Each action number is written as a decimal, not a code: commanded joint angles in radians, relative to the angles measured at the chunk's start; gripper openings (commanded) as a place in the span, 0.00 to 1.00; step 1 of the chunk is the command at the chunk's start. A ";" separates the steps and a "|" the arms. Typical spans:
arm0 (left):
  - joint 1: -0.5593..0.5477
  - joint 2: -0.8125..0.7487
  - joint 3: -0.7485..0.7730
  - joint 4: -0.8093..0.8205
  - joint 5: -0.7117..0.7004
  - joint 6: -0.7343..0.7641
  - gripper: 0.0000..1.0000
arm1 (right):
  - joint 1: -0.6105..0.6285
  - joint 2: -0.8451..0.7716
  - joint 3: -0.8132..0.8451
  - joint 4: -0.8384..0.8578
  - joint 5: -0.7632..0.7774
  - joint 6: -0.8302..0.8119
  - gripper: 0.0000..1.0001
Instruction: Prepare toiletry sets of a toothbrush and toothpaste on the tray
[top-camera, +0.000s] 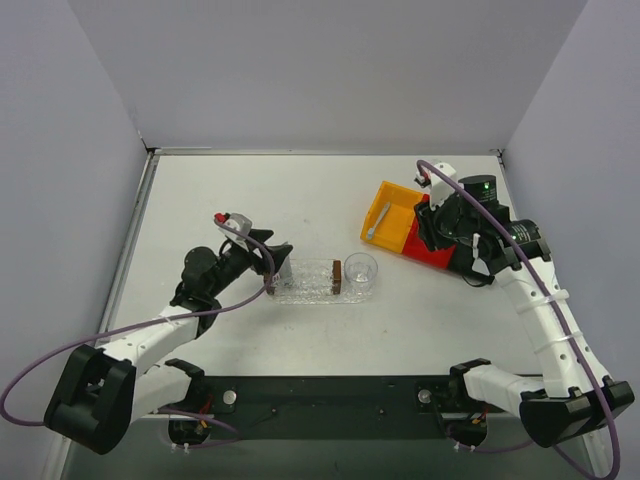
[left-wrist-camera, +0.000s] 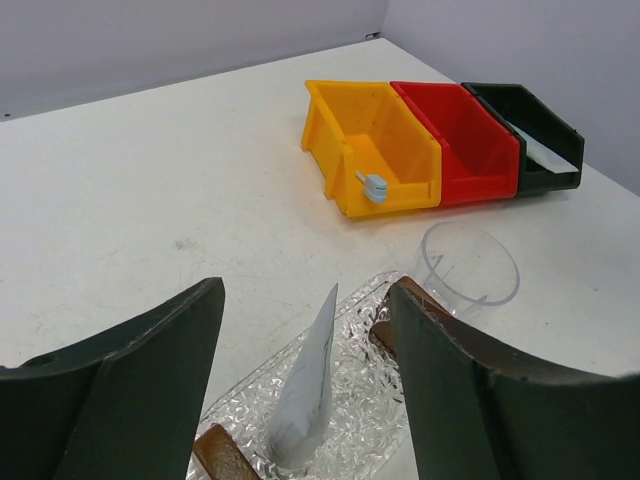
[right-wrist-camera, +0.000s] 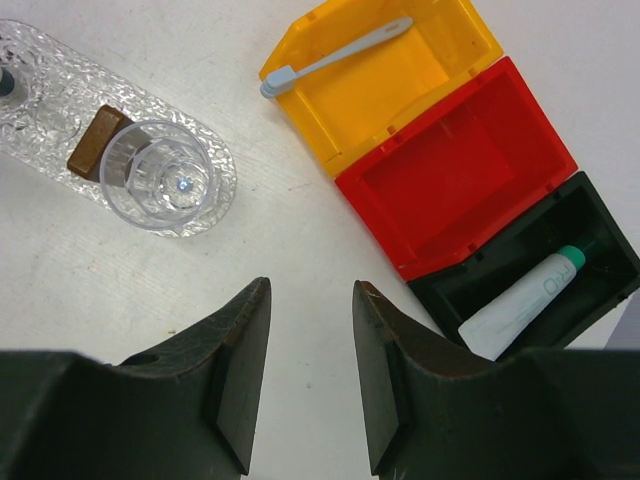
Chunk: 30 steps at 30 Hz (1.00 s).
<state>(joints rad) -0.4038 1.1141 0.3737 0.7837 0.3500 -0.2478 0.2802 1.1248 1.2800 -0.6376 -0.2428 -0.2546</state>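
Two brown blocks (left-wrist-camera: 222, 455) and a cup (left-wrist-camera: 470, 265) occupy the tray (left-wrist-camera: 362, 398).

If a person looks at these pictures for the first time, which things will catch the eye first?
The bright yellow bin and red bin stand out toward the right of the table, with a pale toothbrush lying in the yellow one. In the middle, the glittery clear tray holds a clear cup at its right end, and a toothpaste tube stands tilted on it between the left arm's open fingers.
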 joint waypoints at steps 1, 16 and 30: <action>0.006 -0.069 0.080 -0.052 0.012 0.004 0.79 | -0.012 -0.026 -0.033 0.015 0.101 -0.012 0.34; 0.008 -0.117 0.467 -0.593 -0.031 0.136 0.85 | -0.277 0.038 -0.133 0.007 0.178 -0.052 0.50; 0.007 -0.068 0.559 -0.782 0.015 0.240 0.86 | -0.352 0.279 -0.144 0.058 0.313 -0.155 0.64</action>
<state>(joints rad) -0.4019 1.0302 0.8848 0.0383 0.3271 -0.0391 -0.0498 1.3445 1.0969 -0.5991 -0.0135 -0.4168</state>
